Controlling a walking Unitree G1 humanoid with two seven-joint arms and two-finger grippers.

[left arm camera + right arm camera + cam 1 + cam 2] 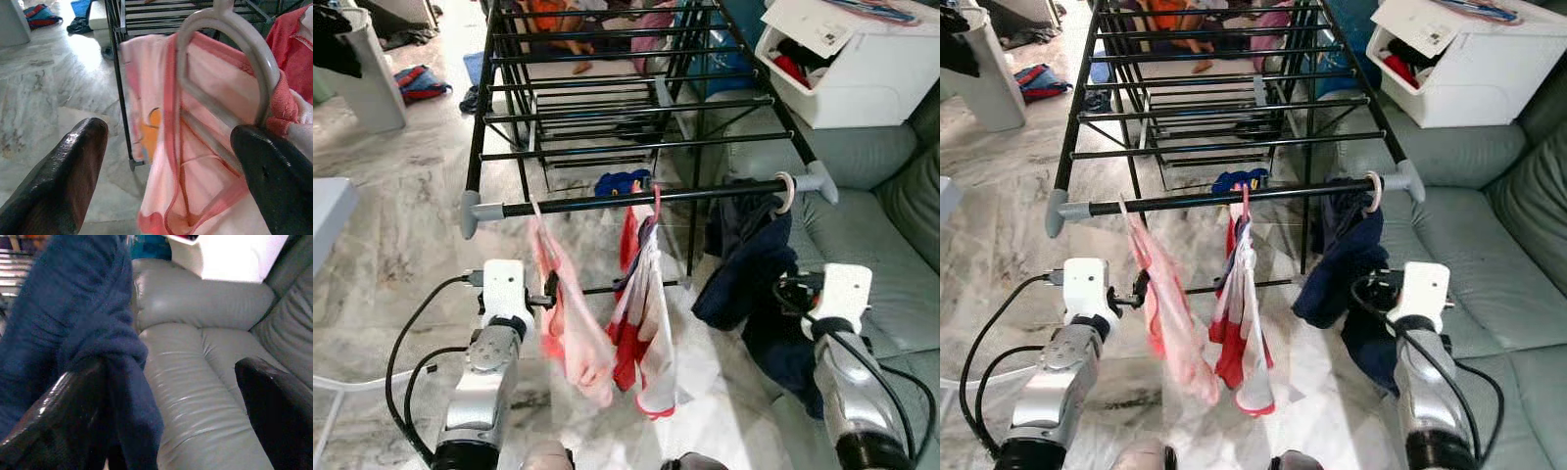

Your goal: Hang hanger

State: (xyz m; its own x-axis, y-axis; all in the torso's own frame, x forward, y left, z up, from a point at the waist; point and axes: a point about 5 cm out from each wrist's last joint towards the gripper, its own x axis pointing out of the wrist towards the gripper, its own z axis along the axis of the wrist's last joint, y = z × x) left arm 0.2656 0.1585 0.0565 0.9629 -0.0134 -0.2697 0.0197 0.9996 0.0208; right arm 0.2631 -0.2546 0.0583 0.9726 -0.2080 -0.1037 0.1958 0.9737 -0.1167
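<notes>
Three garments hang from the front rail of a black drying rack (636,117) that stands on a marble floor (401,225), its far rungs running out past the top of the head views. To the robot's right sits a grey-green sofa (886,255), cut off at the frame edge, and a white storage box (847,69) with its lid ajar rests on the sofa's arm; what is inside is only a patch of red and dark cloth. Behind the rack, orange and pink shapes are too screened by the rungs to identify.

On the rail, from the robot's left: a pink garment (570,333), a red and white garment (644,333) on a pink hook, and a dark blue garment (749,274) on a pale ring-shaped hook. A small blue item (623,181) lies just behind the middle hook; what it is cannot be told.

The left gripper (171,176) is level with the pink garment, its two black fingers spread wide. Between them, in the left wrist view, sits the grey hanger (234,63) carrying the pink cloth; the far finger touches or nearly touches the hanger's arm, the near one stands clear. The hanger's hook is cut off at the top of that view, so whether it is on the rail is best judged from the head views, where a thin pale hook meets the rail.

The right gripper (171,406) is also wide open, at the dark blue garment's edge, with blue cloth draped over one finger (68,406).
</notes>
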